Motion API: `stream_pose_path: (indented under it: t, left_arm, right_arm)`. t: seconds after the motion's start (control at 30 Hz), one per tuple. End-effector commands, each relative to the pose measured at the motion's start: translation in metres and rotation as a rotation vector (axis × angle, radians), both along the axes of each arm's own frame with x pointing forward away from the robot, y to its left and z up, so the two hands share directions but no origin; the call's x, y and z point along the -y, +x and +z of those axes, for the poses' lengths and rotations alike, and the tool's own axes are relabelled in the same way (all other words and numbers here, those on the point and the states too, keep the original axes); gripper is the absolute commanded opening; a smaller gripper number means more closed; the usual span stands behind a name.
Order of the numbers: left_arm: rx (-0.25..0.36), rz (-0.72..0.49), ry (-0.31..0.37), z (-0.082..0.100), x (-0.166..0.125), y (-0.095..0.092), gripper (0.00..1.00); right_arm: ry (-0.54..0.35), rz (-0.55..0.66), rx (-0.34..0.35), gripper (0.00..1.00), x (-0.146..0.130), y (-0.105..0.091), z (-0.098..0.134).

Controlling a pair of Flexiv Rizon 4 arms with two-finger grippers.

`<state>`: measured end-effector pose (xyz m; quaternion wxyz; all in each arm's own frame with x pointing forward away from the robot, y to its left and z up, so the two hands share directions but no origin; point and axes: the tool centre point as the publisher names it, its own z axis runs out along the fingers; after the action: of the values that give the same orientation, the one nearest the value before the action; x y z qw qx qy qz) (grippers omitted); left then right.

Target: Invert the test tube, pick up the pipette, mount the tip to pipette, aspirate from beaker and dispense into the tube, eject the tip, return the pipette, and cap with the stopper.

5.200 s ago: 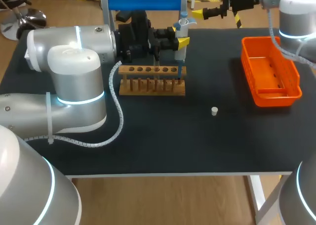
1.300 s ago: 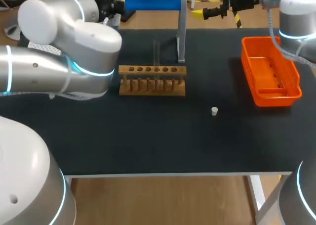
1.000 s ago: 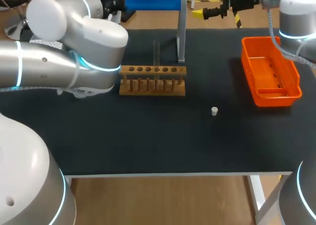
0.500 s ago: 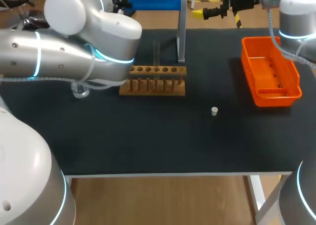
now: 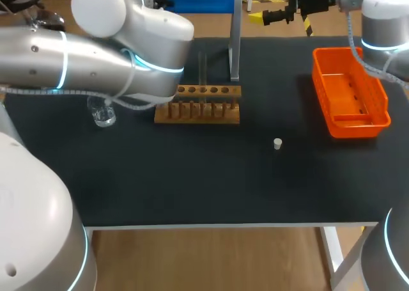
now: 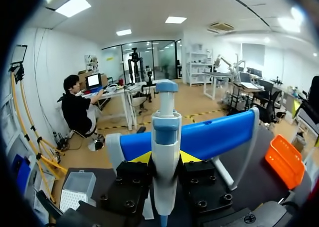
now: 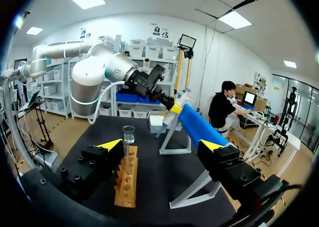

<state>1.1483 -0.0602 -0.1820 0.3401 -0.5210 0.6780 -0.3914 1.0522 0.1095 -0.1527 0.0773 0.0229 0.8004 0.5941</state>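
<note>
Two hands are in play. The left hand (image 6: 164, 158) is clenched on the pipette (image 6: 165, 129), with one yellow tip against each side of its body. The pipette stands upright between the fingers, plunger end up, long axis vertical. Its lower end is cut off from sight, so the absence of a tip cannot be confirmed. The right hand (image 7: 162, 146) is released, fingers spread wide with nothing between them, and hangs past the far edge of the tabletop (image 5: 192, 176).

Step in hand, as judged: return the pipette.

1. The stand's blue bar (image 6: 209, 137) lies directly ahead of the left hand, just behind the pipette.
2. The bar runs level, crosswise to the pipette's vertical axis.
3. Whether the pipette already touches the bar cannot be told.

The coming move should therefore carry the pipette forward from the hand with its axis kept vertical. A tilt would risk a poor seat on the bar.

Capping remains to be done. The stopper (image 5: 277, 143) lies well apart from both hands. It is on the right arm's side of the rack (image 5: 198, 103), in which the test tube (image 5: 202, 70) stands upright. The right hand is free and judged the nearer. The beaker (image 5: 102, 112) sits under the left arm, beside the rack.
</note>
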Motion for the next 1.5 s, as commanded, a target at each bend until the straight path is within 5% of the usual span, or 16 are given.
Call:
stream_pose_path:
  t: [0.03, 1.5]
  left_arm:
    - [-0.018, 0.012, 0.011, 0.001, 0.006, 0.005, 0.0]
    - [-0.079, 0.058, 0.032, -0.022, 0.006, 0.021, 0.0]
  right_arm:
    - [-0.004, 0.002, -0.002, 1.0, 0.001, 0.0, 0.001]
    - [-0.004, 0.002, -0.002, 1.0, 0.001, 0.0, 0.001]
